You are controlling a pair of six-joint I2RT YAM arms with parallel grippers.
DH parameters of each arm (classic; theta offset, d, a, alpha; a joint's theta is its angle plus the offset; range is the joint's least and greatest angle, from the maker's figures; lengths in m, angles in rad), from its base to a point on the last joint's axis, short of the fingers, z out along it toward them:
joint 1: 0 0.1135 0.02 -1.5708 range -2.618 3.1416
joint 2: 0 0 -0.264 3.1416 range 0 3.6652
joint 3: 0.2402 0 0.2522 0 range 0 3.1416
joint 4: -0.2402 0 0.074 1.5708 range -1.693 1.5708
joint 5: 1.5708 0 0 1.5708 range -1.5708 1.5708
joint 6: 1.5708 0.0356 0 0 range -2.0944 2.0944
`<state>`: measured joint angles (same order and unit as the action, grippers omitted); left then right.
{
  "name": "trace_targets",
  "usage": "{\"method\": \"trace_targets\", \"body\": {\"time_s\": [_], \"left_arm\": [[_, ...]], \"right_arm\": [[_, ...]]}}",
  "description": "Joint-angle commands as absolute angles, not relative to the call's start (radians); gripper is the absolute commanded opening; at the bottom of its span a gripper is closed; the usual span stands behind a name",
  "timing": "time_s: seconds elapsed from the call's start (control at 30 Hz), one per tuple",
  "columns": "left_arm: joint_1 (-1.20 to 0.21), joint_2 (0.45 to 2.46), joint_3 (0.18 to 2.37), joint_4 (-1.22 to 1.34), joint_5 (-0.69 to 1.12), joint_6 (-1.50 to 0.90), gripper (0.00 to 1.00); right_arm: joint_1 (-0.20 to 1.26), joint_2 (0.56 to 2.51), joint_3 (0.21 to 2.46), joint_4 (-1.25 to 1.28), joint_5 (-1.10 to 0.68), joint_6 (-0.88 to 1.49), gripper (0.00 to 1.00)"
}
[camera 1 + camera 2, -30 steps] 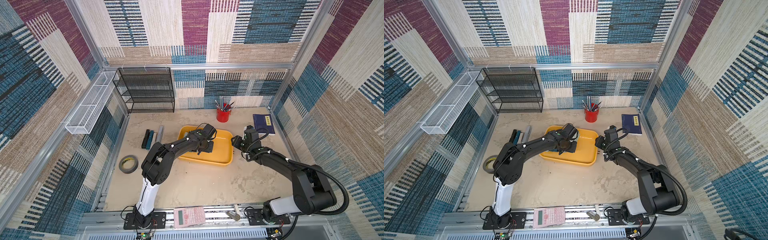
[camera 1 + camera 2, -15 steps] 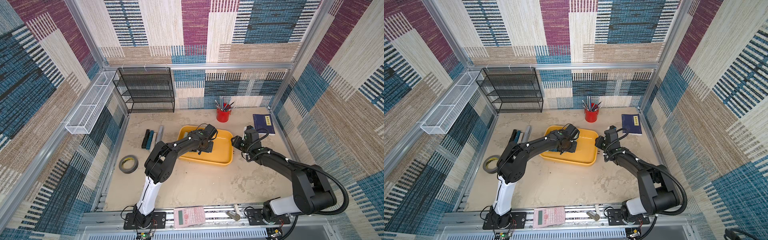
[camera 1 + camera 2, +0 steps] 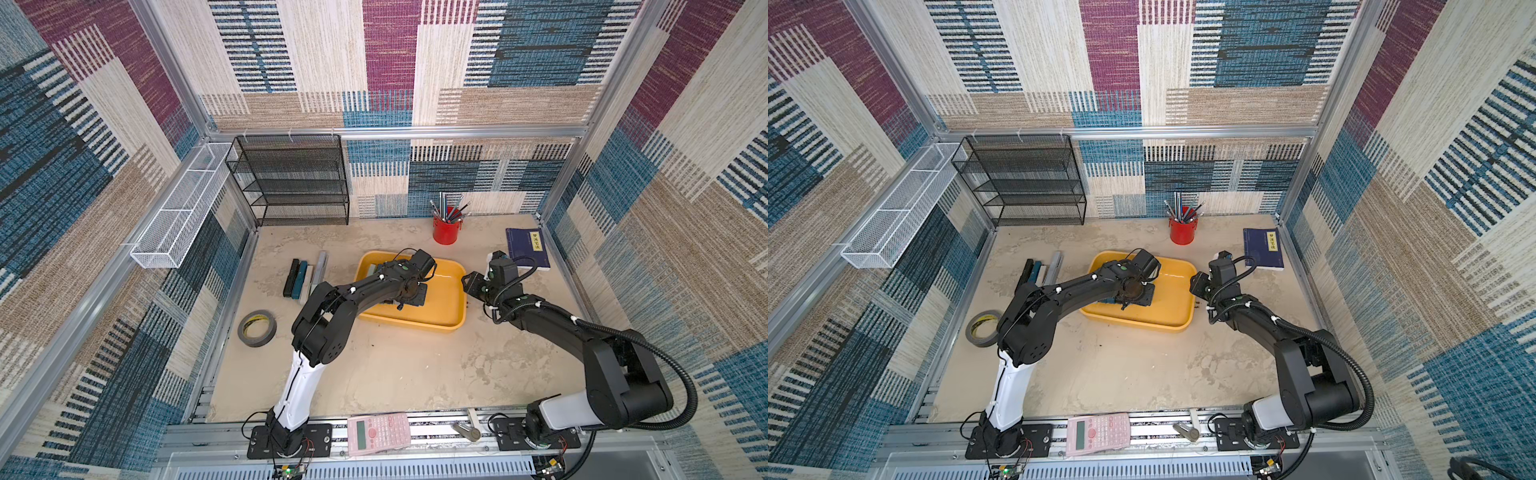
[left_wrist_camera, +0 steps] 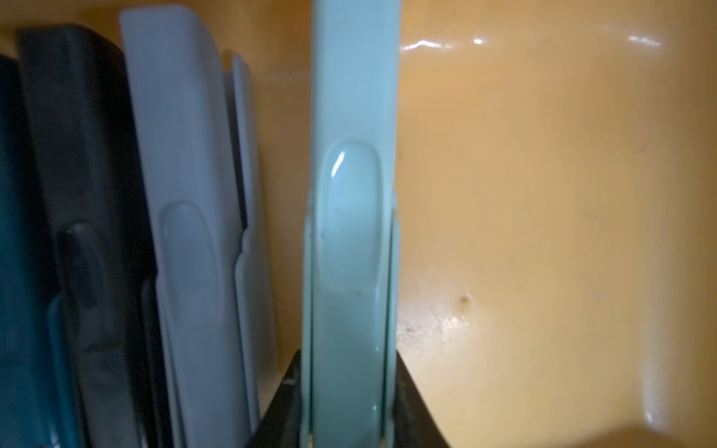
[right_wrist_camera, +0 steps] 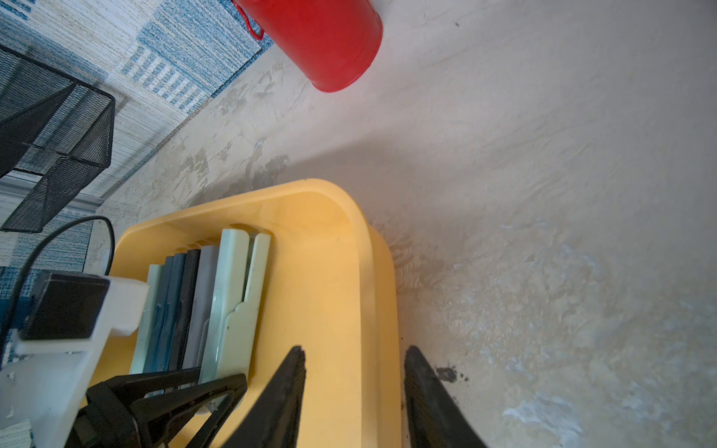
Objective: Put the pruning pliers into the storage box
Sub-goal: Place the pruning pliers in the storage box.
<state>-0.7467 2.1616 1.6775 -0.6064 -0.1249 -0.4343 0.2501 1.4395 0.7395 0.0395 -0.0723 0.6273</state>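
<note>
The yellow storage box (image 3: 415, 326) lies mid-table. My left gripper (image 3: 410, 296) is down inside it, shut on a mint green pruning plier (image 4: 353, 194) that lies along the box floor. Beside it, several pliers in grey (image 4: 186, 194), black and teal lie packed side by side (image 5: 182, 302). Several more pliers (image 3: 305, 276) rest in a row on the table left of the box. My right gripper (image 5: 353, 353) is part open over the box's right rim (image 5: 382, 310), one finger inside, one outside.
A red pen cup (image 3: 445, 232) and a dark blue book (image 3: 527, 248) sit behind the box. A tape roll (image 3: 257, 328) lies at the left. The black mesh rack (image 3: 291, 178), white wire basket (image 3: 178, 208) and pink calculator (image 3: 378, 432) line the edges.
My left arm's elbow has shifted slightly to the right while its gripper stays in the box with the mint plier. The right arm has not moved.
</note>
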Motion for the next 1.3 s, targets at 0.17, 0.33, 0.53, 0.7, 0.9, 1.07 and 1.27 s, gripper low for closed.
{"method": "trace_targets", "body": {"time_s": [0.17,0.33,0.53,0.7,0.9,1.07,1.27], "left_arm": [[-0.747,2.157,1.691,-0.588,-0.144,-0.430,0.09],[-0.747,2.151,1.688,-0.579,-0.140,-0.426,0.18],[-0.747,2.132,1.678,-0.565,-0.129,-0.425,0.27],[-0.747,2.124,1.675,-0.562,-0.130,-0.419,0.38],[-0.747,2.119,1.660,-0.550,-0.126,-0.419,0.44],[-0.747,2.089,1.672,-0.557,-0.123,-0.408,0.44],[-0.740,1.944,1.697,-0.577,-0.188,-0.327,0.46]], "right_arm": [[0.251,1.428,0.742,0.053,-0.081,0.612,0.44],[0.251,1.415,0.744,0.030,-0.074,0.600,0.44],[0.250,1.401,0.745,0.015,-0.074,0.594,0.44],[0.252,1.394,0.750,0.008,-0.075,0.589,0.44],[0.251,1.390,0.746,0.009,-0.081,0.590,0.44],[0.252,1.386,0.752,0.005,-0.096,0.575,0.44],[0.285,1.360,0.789,-0.037,-0.082,0.534,0.44]]}}
